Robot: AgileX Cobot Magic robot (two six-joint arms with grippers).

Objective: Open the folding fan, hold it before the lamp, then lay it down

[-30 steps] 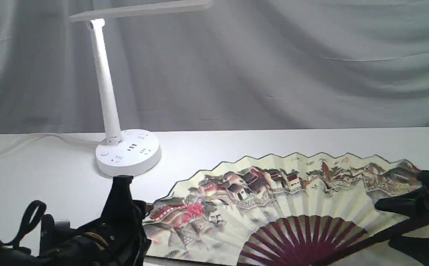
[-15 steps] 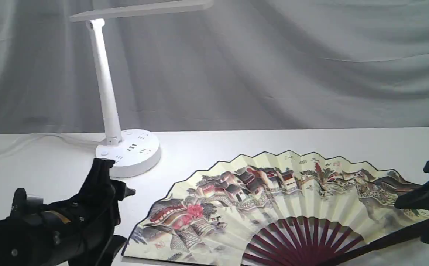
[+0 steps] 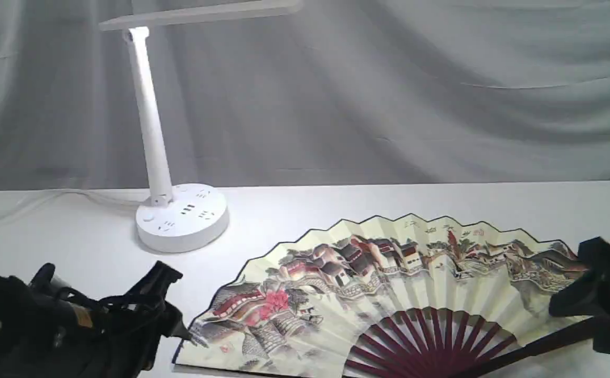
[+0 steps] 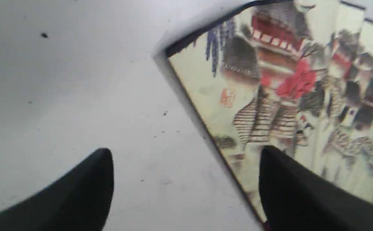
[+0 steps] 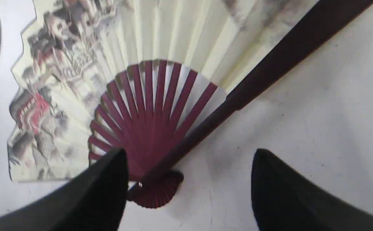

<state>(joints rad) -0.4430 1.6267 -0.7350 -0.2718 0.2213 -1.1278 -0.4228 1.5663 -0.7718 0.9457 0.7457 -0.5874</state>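
The folding fan [image 3: 415, 283] lies spread flat on the white table, its painted side up and its maroon ribs toward the front edge. Behind it to the left stands the lamp [image 3: 181, 218], white, with its bar head overhead. My left gripper [image 3: 181, 304] hovers open just off the fan's left edge; in the left wrist view the gripper [image 4: 186, 150] straddles that edge of the fan [image 4: 270, 80] without touching it. My right gripper [image 3: 572, 326] is open beside the right guard. In the right wrist view the gripper [image 5: 191, 150] sits over the fan's [image 5: 160, 38] pivot, holding nothing.
The table [image 3: 336, 205] runs back to a draped grey cloth backdrop [image 3: 389, 105]. A white cable [image 3: 48, 197] trails left from the lamp's base along the back of the table.
The fan has settled down flat on the table. My left gripper came away from its left edge, swung low toward the front left and turned. My right gripper has shifted little.
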